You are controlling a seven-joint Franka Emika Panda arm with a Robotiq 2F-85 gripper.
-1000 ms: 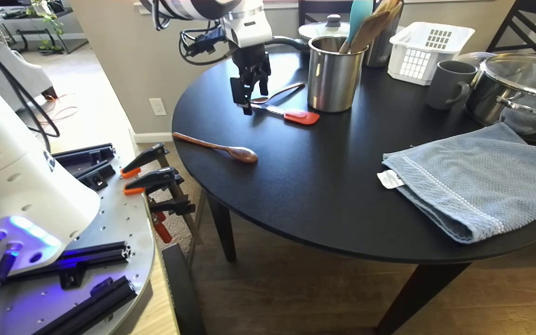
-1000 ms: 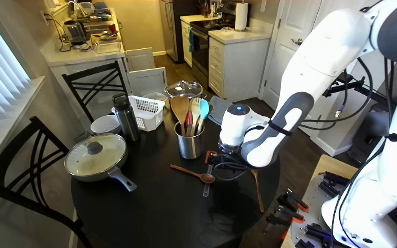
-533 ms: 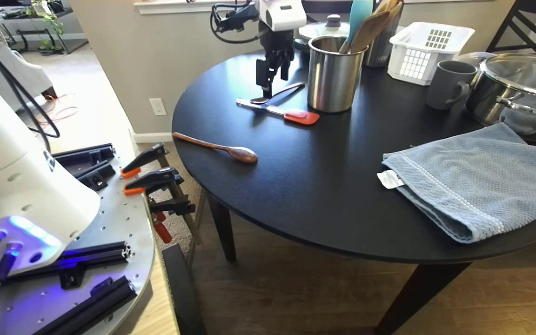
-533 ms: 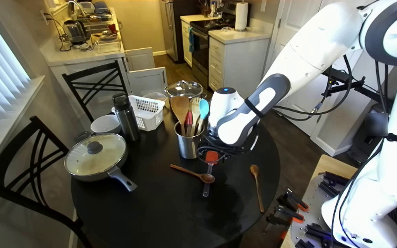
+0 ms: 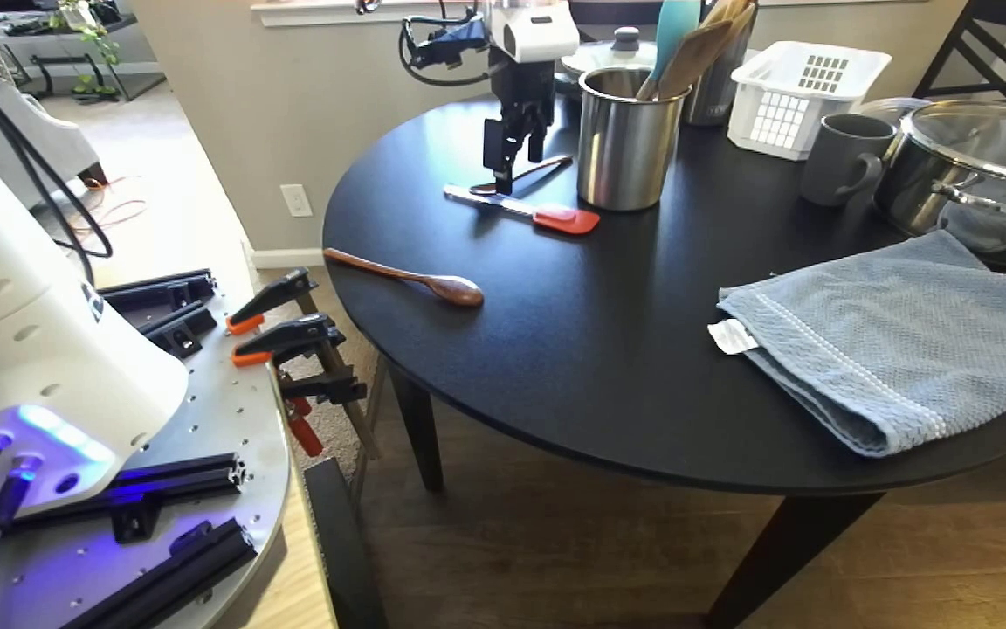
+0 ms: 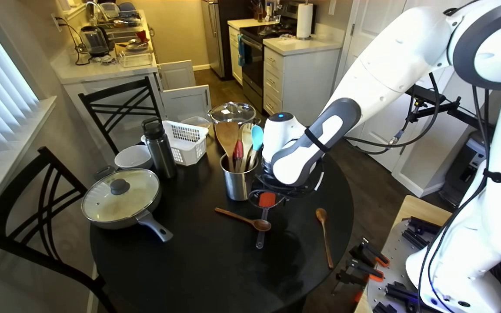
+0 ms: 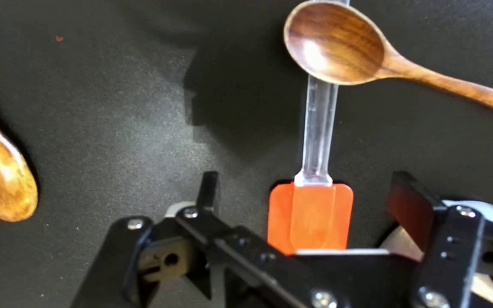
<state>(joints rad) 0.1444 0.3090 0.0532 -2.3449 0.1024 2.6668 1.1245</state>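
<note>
Robot base point(image 5: 58, 349): white, lit blue low down, set on a metal plate point(image 5: 215, 411).
Bar clamps point(image 5: 289, 336): black with orange pads, at the plate's rim, just short of the round black table point(image 5: 590, 367).
Long wooden spoon point(image 5: 451, 289): near the table's edge from where I stand, its bowl pointing inward.
Red spatula point(image 7: 313, 205): flat on the table, head to the right, clear handle stretching left.
Second wooden spoon point(image 7: 353, 49): its bowl lies across that clear handle, its own handle angled off toward the far side.
Jaws: spread wide apart above the table; the wrist view shows one of the fingers point(image 7: 415, 214) to either side of the spatula's red head, though how high the tips hang over it I can't judge.
Glass-lidded frying pan point(image 6: 122, 206): over toward the far edge.
Steel utensil canister point(image 5: 630, 144): upright near the spatula's head, crowded with wooden tools point(image 5: 695, 54) and a turquoise-headed utensil point(image 5: 676, 35).
Insulated bottle point(image 6: 163, 152): upright behind the canister, black-capped.
White plastic basket point(image 5: 774, 122): slotted sides, just beside the bottle.
Gray mug point(image 5: 835, 162): upright, in front of the basket.
Blue towel point(image 5: 905, 323): folded, on the near right of the table.
Cooking pot point(image 5: 913, 166): stainless, glass lid on, just beyond the towel.
</note>
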